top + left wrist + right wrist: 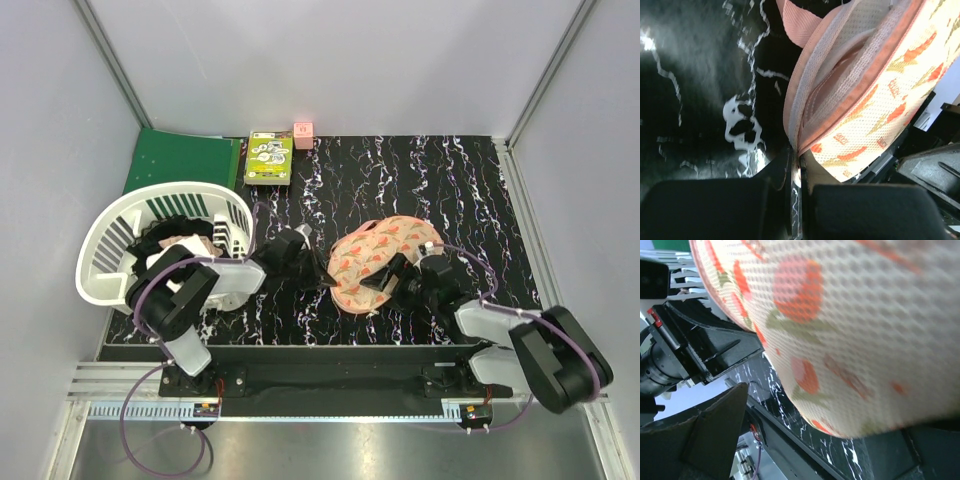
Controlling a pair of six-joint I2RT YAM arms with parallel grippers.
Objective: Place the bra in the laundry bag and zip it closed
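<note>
Near the laundry bag [375, 260], a white basket [100, 250] holds clothes [185, 245].

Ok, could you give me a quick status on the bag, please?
Left gripper shut on bag edge. Right gripper against bag, grip unclear. Zip looks open, bra not clearly seen. Basket off left, nothing blocking.

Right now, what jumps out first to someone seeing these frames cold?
The peach printed laundry bag lies mid-table on the black marbled mat with an arm on each side. The left gripper pinches its pink edge, and the right gripper straddles its near-right side. Next comes the white slatted basket holding clothes, at the left edge.
</note>
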